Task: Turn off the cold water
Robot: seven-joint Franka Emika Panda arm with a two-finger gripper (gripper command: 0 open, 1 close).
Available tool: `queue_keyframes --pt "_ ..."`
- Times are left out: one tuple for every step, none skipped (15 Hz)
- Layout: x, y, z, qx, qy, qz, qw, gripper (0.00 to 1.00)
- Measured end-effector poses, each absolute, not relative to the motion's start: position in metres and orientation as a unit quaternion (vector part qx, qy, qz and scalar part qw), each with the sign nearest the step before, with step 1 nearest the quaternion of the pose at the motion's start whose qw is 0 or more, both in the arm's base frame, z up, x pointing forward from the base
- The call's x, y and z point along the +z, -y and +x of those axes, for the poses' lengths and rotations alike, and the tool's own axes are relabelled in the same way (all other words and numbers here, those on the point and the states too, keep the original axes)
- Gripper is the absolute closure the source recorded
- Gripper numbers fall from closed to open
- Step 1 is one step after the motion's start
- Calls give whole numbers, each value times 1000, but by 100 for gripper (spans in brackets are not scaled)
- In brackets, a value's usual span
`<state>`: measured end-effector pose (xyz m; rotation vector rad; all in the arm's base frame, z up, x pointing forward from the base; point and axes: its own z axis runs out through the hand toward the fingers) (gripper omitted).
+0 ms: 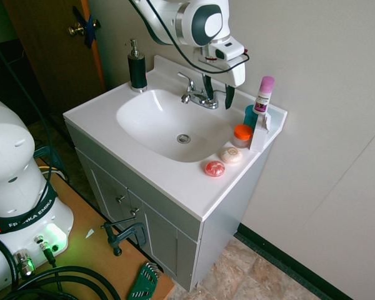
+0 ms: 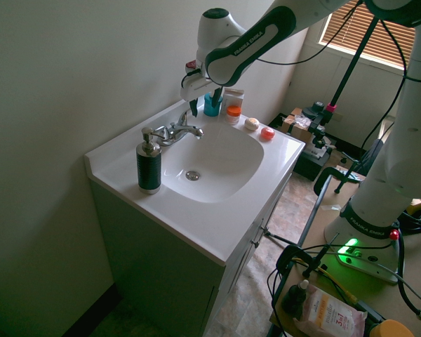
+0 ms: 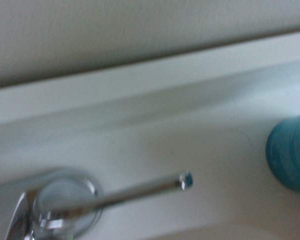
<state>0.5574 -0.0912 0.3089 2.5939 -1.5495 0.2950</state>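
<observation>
Cold-water lever handle [image 3: 135, 192] (blue-tipped, seen close in the wrist view) at the rear of the white sink [image 1: 169, 178], on the faucet [image 1: 197, 95] side nearer the teal cup [image 1: 250, 116]. The gripper [image 1: 217, 95] hangs directly over it, fingers spread and pointing down to either side, apparently not touching. Black soap pump [image 1: 137, 67] stands well apart at the opposite corner.

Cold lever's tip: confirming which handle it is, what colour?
Blue, on the cold lever's tip, clearest in the wrist view.

The slim chrome lever handle [image 3: 135, 192] gleams mirror-bright; the white basin counter [image 1: 175, 181] looks smooth and glossy; the black soap-pump bottle [image 2: 149, 167] shines.
</observation>
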Motion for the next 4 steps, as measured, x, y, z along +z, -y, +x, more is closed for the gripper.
queue_keyframes --pt "315 86 538 83 504 858 46 0" --pt "322 79 520 70 498 864 38 0" --pt "331 72 503 57 490 869 30 0" --pt "338 64 487 49 483 874 25 0"
